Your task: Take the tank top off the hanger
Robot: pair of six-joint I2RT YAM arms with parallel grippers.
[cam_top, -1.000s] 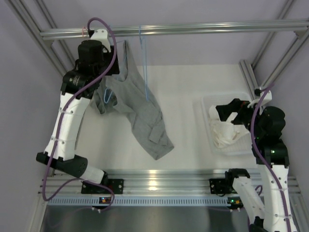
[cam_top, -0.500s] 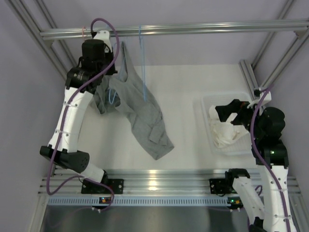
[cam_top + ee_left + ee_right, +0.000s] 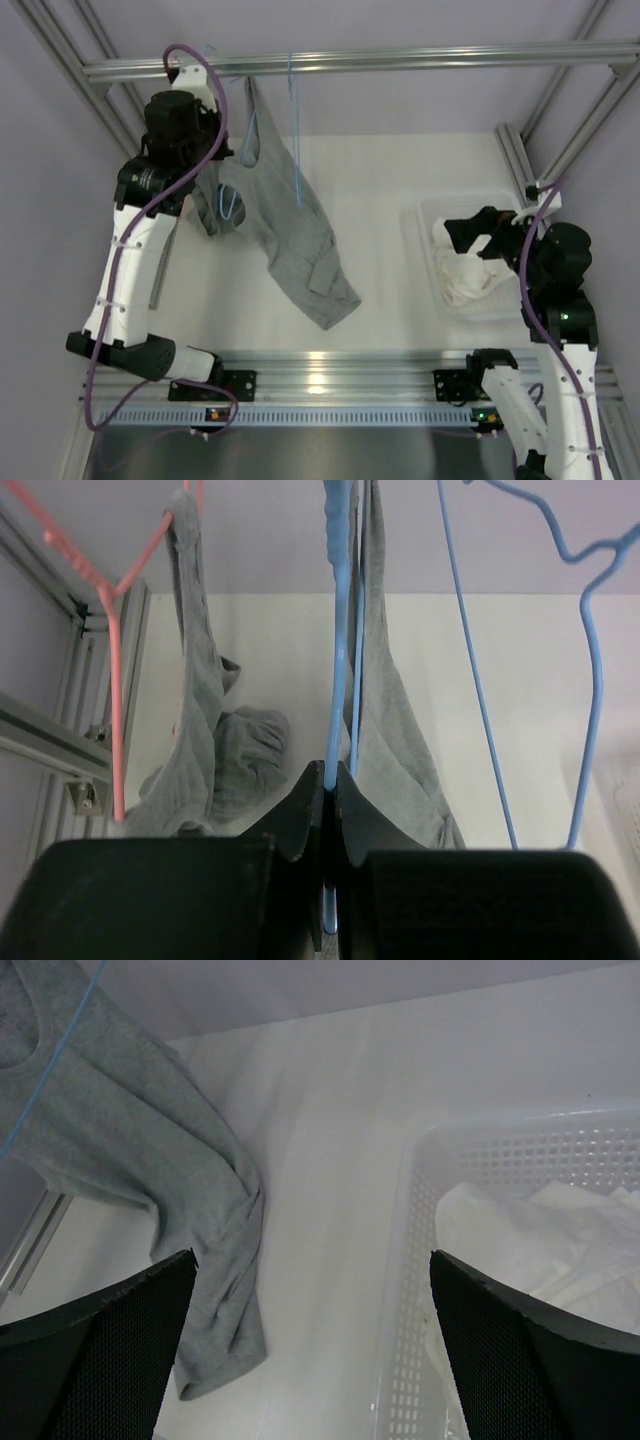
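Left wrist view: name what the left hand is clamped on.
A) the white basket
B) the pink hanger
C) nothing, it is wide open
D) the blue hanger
D: the left hand is shut, and the blue hanger runs straight down into the narrow slit between its two fingertips.

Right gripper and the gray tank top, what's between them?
Only the wall of the white basket and bare table, clearest in the top view.
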